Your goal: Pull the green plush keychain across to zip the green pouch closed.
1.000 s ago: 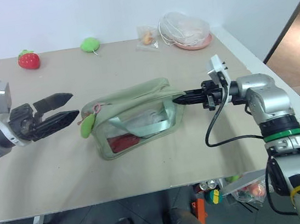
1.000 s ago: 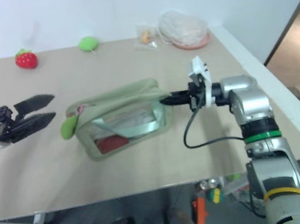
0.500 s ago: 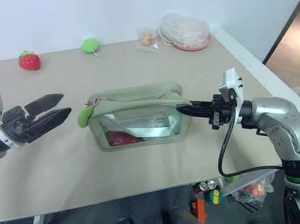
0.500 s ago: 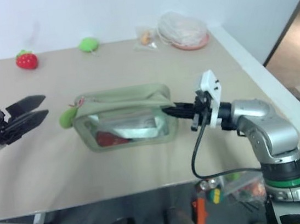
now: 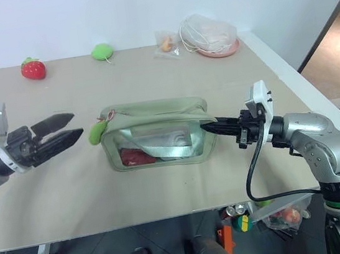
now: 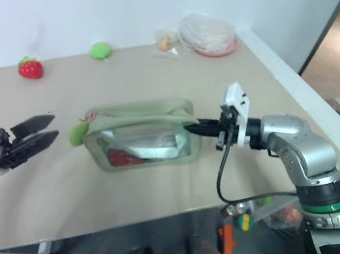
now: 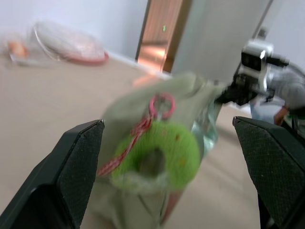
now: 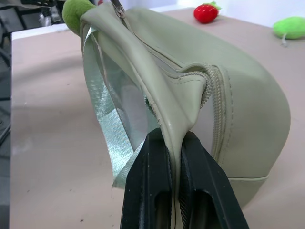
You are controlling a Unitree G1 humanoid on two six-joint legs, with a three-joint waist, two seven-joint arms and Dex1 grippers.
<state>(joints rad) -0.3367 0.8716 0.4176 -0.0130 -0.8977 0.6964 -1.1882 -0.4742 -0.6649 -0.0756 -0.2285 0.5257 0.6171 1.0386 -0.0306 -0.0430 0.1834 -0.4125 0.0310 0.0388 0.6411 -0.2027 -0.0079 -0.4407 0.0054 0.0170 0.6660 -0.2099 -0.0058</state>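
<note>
The green pouch (image 5: pixel 155 132) lies in the middle of the table, with red and pale items showing through its clear front. My right gripper (image 5: pixel 212 127) is shut on the fabric tab at the pouch's right end (image 8: pixel 190 95), holding it taut. The green plush keychain (image 5: pixel 96 132) hangs from the zipper pull at the pouch's left end by a red-pink cord. My left gripper (image 5: pixel 77 125) is open just left of the keychain, pointing at it without touching. In the left wrist view the keychain (image 7: pixel 157 160) sits between the spread fingers (image 7: pixel 78 162).
A red plush strawberry (image 5: pixel 32 68) and a rounder lime-green blob (image 5: pixel 102 50) lie at the table's far edge. A clear bag (image 5: pixel 167 41) and a pink plate with a bagged bundle (image 5: pixel 211 34) are at the far right. Bare table (image 5: pixel 166 190) runs along the front.
My right gripper drew the pouch's right end back toward me and to the right, straightening the tilted pouch. The left gripper stayed open and sank slightly.
</note>
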